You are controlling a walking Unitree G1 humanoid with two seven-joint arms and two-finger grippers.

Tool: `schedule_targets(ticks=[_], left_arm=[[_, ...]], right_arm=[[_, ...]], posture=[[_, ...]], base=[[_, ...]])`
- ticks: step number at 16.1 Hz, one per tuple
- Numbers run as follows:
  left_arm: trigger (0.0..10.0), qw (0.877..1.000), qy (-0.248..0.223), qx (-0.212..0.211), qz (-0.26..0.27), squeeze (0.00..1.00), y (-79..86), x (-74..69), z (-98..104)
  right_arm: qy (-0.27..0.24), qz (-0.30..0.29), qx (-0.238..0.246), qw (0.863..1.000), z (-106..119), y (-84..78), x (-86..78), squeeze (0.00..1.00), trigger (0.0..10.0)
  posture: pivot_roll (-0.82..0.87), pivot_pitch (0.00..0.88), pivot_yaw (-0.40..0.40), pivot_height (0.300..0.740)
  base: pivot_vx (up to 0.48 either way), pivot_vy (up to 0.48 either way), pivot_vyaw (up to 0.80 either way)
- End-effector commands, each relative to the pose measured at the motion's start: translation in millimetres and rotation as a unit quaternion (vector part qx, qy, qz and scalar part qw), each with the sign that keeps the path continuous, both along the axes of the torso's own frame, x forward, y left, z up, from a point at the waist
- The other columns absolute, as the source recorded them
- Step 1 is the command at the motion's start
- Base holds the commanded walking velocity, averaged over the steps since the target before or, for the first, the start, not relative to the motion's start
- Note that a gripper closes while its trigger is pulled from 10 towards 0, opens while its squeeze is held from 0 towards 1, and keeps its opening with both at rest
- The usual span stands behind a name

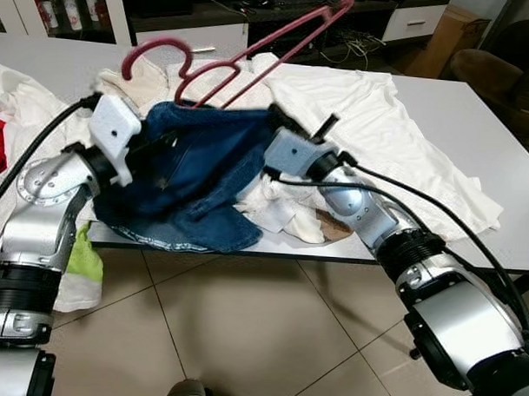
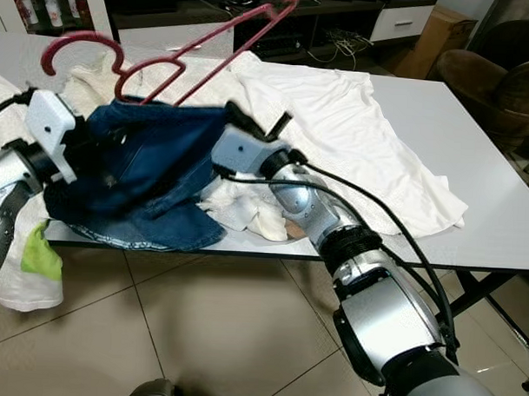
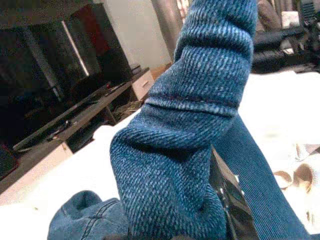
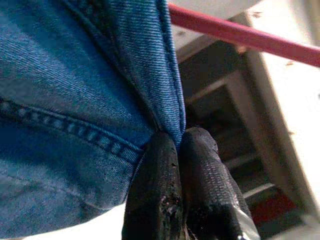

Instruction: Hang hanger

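A red hanger is sticking up out of a blue denim garment, held above the table. The right gripper is pinching the denim's edge, jaws pressed together. The left gripper is buried in denim; its jaws cannot be told. White clothes are lying around.
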State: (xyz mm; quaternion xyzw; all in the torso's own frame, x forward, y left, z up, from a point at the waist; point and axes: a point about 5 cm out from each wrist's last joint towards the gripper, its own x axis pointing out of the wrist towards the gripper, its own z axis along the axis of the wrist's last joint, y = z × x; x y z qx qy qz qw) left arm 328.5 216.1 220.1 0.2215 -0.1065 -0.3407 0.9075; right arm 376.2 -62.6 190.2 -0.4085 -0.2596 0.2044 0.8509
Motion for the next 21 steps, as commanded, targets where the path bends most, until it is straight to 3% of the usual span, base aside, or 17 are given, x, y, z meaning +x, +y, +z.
schedule_targets(ticks=[1, 5, 9, 11, 12, 14, 15, 16, 17, 18, 19, 20, 21], left_arm=[[0.0, 1.0, -0.001, 0.014, 0.025, 0.0, 10.7, 0.1, 3.8], [0.0, 0.993, 0.038, 0.069, 0.093, 0.0, 22.6, 4.7, -5.8], [0.0, 0.988, 0.096, 0.036, 0.118, 0.0, 17.9, 2.1, -25.4], [0.1, 0.982, 0.131, 0.049, 0.127, 0.0, 16.1, 0.1, -39.4], [3.4, 0.977, 0.152, 0.072, 0.128, 0.0, 14.6, -3.0, -48.3], [1.5, 0.973, 0.16, 0.06, 0.154, 0.0, 15.7, -1.5, -48.6], [0.0, 0.973, 0.157, 0.054, 0.163, 0.0, 16.7, 0.4, -46.5], [0.0, 0.972, 0.155, 0.052, 0.17, 0.0, 17.4, 2.1, -45.6], [0.0, 0.971, 0.153, 0.05, 0.174, 0.0, 17.9, 3.2, -45.0], [0.0, 0.971, 0.152, 0.05, 0.176, 0.0, 18.0, 4.0, -44.2], [0.1, 0.973, 0.144, 0.05, 0.175, 0.0, 19.2, 4.9, -39.9], [1.3, 0.974, 0.137, 0.051, 0.173, 0.0, 21.8, 5.2, -35.8], [1.6, 0.974, 0.134, 0.055, 0.172, 0.0, 23.0, 5.0, -34.7]], right_arm=[[-0.013, -0.11, 0.035, 0.993, 10.3, -44.1, 14.0, 0.0, 0.0], [-0.042, -0.159, 0.044, 0.985, 11.9, -59.3, 14.9, 0.0, 0.0], [-0.066, -0.177, 0.057, 0.98, 21.5, -67.8, 16.1, 0.0, 0.0], [-0.07, -0.179, 0.057, 0.98, 22.8, -68.9, 16.0, 0.0, 0.0], [-0.076, -0.179, 0.054, 0.979, 23.0, -69.3, 15.3, 0.0, 0.0], [-0.061, -0.17, 0.053, 0.982, 17.8, -67.7, 14.0, 0.0, 0.0], [-0.024, -0.138, 0.05, 0.989, 8.3, -60.6, 11.8, 0.0, 0.0], [0.006, -0.11, 0.052, 0.993, 0.2, -54.8, 9.0, 0.0, 3.7], [0.027, -0.093, 0.057, 0.994, -4.8, -51.4, 7.1, 0.0, 6.1], [0.048, -0.075, 0.063, 0.994, -9.6, -48.2, 5.1, 0.0, 10.0], [0.097, -0.015, 0.063, 0.993, -22.1, -39.3, -3.1, 0.0, 10.0], [0.126, 0.024, 0.056, 0.99, -30.7, -35.2, -9.8, 0.0, 10.0], [0.131, 0.034, 0.055, 0.989, -32.3, -34.4, -11.7, 0.29, 10.0]], posture=[[0.15, 0.0, -0.048, 0.74], [0.16, 0.0, -0.046, 0.74], [0.16, 0.0, -0.046, 0.74], [0.16, 0.0, -0.049, 0.74], [0.16, 0.0, -0.053, 0.74], [0.16, 0.0, -0.054, 0.74], [0.16, 0.0, -0.055, 0.74], [0.16, 0.0, -0.055, 0.74], [0.16, 0.0, -0.055, 0.74], [0.16, 0.0, -0.055, 0.74], [0.16, 0.0, -0.055, 0.74], [0.15, 0.0, -0.056, 0.74], [0.15, 0.0, -0.056, 0.74]], base=[[0.0, 0.0, 0.0], [0.0, 0.0, 0.0], [0.0, 0.0, 0.0], [0.0, 0.0, 0.0], [0.0, 0.0, 0.0], [0.0, 0.0, 0.0], [0.0, 0.0, 0.0], [0.0, 0.0, 0.0], [0.0, 0.0, 0.0], [0.0, 0.0, 0.0], [0.0, 0.0, 0.0], [0.0, 0.0, 0.0], [0.0, 0.0, 0.0]])
